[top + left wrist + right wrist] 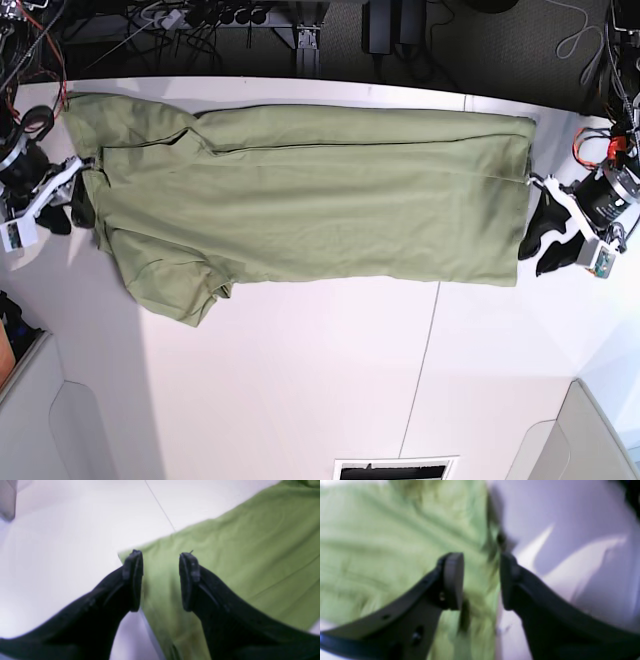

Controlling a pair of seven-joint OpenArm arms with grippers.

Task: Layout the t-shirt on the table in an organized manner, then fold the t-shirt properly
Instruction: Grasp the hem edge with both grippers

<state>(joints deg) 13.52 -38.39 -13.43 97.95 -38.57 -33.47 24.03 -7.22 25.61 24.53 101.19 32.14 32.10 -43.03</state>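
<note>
The olive-green t-shirt (320, 195) lies stretched lengthwise along the far half of the white table (300, 380), its sleeves and collar at the base view's left. My left gripper (161, 580) is open over the shirt's hem corner (225, 555); it sits at the shirt's right end (535, 245). My right gripper (481, 580) is also open, its jaws apart above the shirt's blurred edge (395, 542), at the collar end (75, 200). Neither gripper holds any cloth.
A thin dark seam (425, 340) crosses the table. Cables and equipment (230, 15) line the far edge. Grey bins stand at the near left (40, 420) and near right (590, 430) corners. A vent slot (395, 468) sits at the near edge.
</note>
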